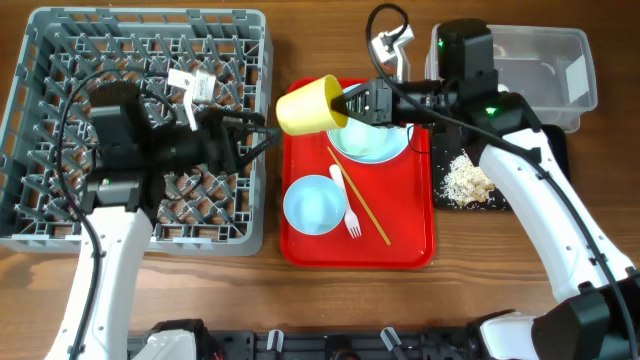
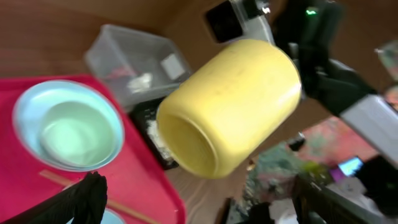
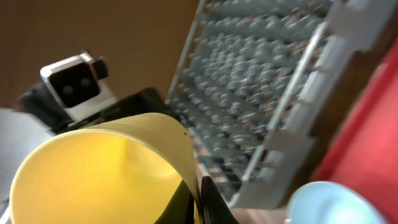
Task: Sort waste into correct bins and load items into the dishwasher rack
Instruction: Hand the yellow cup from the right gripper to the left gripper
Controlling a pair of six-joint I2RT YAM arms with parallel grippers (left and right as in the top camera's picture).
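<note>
while the right gripper (image 1: 350, 103) pinches the small yellow cup (image 1: 310, 105) by its rim, the cup hangs on its side in the air toward the worktop's far edge, above the left edge of the red tray (image 1: 400, 245), beside the dishwasher rack (image 1: 45, 60) on the left side. the left gripper (image 1: 258, 135) waits over the rack's right wall, fingers spread wide and empty, pointing at the cup. this looks like a handover, so the left fingers should close squarely on the cup's body before the right lets go, then turn it mouth-down onto free pegs.
</note>
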